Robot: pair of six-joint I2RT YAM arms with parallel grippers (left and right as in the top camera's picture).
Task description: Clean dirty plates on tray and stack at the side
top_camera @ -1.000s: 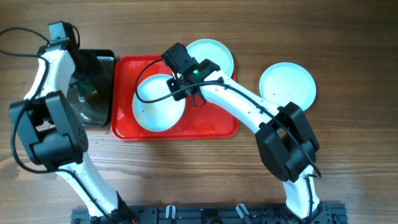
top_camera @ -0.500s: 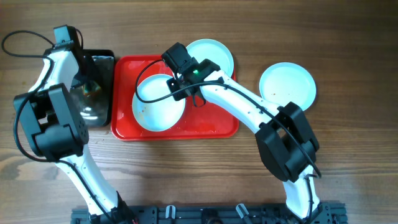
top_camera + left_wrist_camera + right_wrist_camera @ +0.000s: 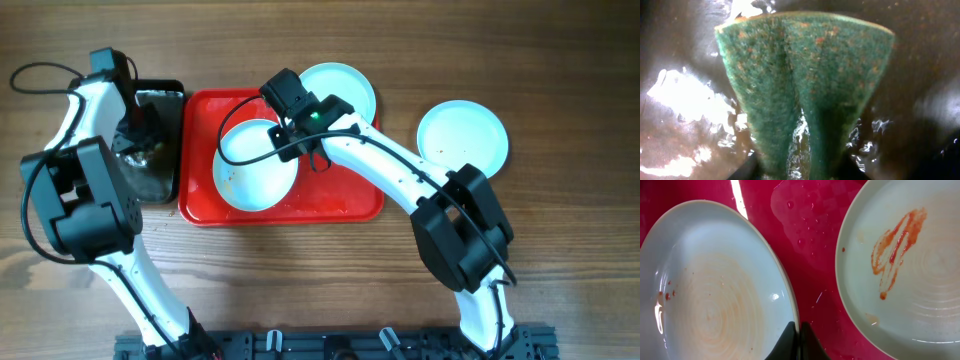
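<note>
On the red tray (image 3: 340, 195) lies a pale plate (image 3: 255, 165) with faint orange smears. My right gripper (image 3: 300, 130) is shut on its rim; in the right wrist view the two dark fingers (image 3: 790, 339) pinch the edge of this plate (image 3: 715, 305). A second plate (image 3: 920, 280) with a red sauce smear sits to the right, overhanging the tray's far corner (image 3: 340, 90). A third plate (image 3: 462, 135) rests on the table at the right. My left gripper (image 3: 800, 167) is closing on a folded green sponge (image 3: 805, 75).
A black tray (image 3: 160, 180), wet and glossy, stands left of the red tray, with my left arm (image 3: 85, 110) over it. Water drops lie on the red tray (image 3: 810, 210) between the two plates. Bare wooden table surrounds everything.
My left arm has shifted slightly over the black tray. The right arm and the plates have not moved.
</note>
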